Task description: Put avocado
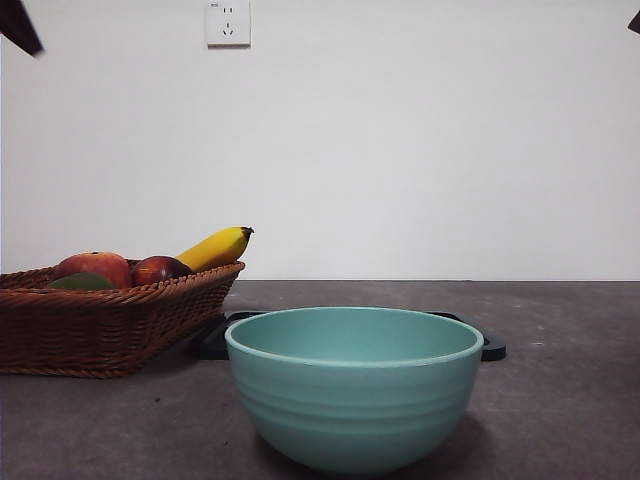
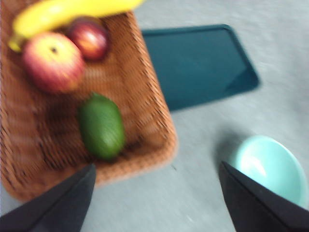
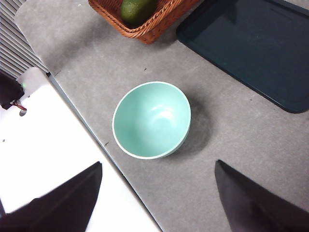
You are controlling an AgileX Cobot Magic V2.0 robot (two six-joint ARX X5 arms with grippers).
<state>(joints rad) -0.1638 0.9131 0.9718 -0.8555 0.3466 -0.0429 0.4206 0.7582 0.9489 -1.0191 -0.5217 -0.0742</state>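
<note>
The avocado (image 2: 101,126) is dull dark green and lies in the woven basket (image 2: 159,121), near the basket's corner; it also shows as a green sliver (image 1: 82,283) and at the basket corner (image 3: 136,9). My left gripper (image 2: 157,193) hangs open above the table, high above the basket's rim and still well away from the avocado, with nothing between its jaws. My right gripper (image 3: 157,193) is open and high above the mint-green bowl (image 3: 151,119), holding nothing. In the front view both arms show only as black tips at the top corners.
The basket (image 1: 100,320) also holds a red apple (image 2: 52,62), a dark red fruit (image 2: 89,37) and a banana (image 1: 215,247). A dark tray (image 2: 198,63) lies beside the basket, behind the bowl (image 1: 354,385). A white table edge (image 3: 53,159) runs near the bowl.
</note>
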